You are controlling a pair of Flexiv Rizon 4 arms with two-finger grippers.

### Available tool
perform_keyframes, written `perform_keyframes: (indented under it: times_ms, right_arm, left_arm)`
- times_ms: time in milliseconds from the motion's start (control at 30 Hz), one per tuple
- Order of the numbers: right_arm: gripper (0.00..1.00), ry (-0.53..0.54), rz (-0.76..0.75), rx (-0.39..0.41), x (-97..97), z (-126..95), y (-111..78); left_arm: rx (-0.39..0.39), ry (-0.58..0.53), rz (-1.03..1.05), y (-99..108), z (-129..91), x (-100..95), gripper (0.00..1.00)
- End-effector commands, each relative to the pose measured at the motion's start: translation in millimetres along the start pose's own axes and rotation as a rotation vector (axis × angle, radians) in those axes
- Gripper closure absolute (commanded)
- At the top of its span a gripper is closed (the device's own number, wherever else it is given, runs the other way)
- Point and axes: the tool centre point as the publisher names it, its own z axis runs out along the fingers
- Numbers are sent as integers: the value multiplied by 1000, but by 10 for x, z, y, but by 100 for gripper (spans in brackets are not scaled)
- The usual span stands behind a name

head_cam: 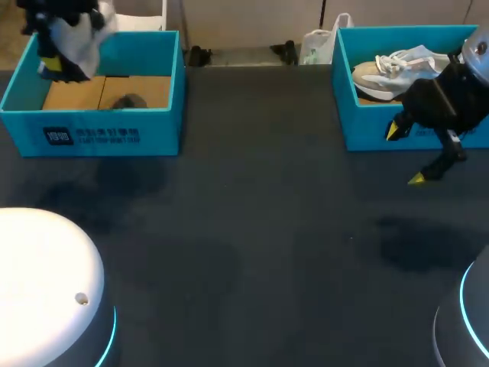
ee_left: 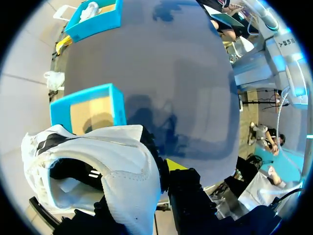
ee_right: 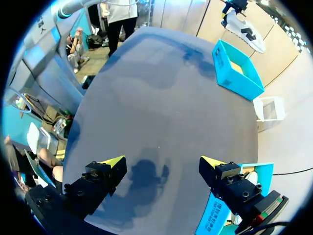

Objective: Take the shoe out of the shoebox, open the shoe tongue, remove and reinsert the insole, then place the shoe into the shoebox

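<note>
My left gripper (head_cam: 55,65) is shut on a white shoe (head_cam: 76,37) and holds it up over the back left corner of the left teal shoebox (head_cam: 92,134). That box shows only its bare cardboard floor. In the left wrist view the shoe (ee_left: 112,171) fills the space at the gripper (ee_left: 156,178), its opening in view and one finger hidden behind it. A second pale sneaker (head_cam: 390,69) lies in the right teal shoebox (head_cam: 367,134). My right gripper (head_cam: 404,155) hangs open in front of that box with nothing between its fingers (ee_right: 115,162).
The dark table top (head_cam: 252,229) stretches between the two boxes. A white plastic bag (head_cam: 315,46) sits at the far edge beside the right box. In the right wrist view the left shoebox (ee_right: 237,71) lies far ahead across the table.
</note>
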Motion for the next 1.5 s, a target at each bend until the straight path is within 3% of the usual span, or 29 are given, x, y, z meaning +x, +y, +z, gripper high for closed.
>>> perform_keyframes:
  times_ms: [33, 1433, 1500]
  right_arm:
    - [0, 1, 1, 4, -6, 11, 4]
    - [0, 1, 1, 4, -6, 11, 4]
    - [0, 1, 1, 4, -6, 11, 4]
  left_arm:
    - [40, 0, 2, 360, -79, -62, 100]
    - [40, 0, 2, 360, -79, -62, 100]
    - [49, 6, 14, 466, -61, -133, 100]
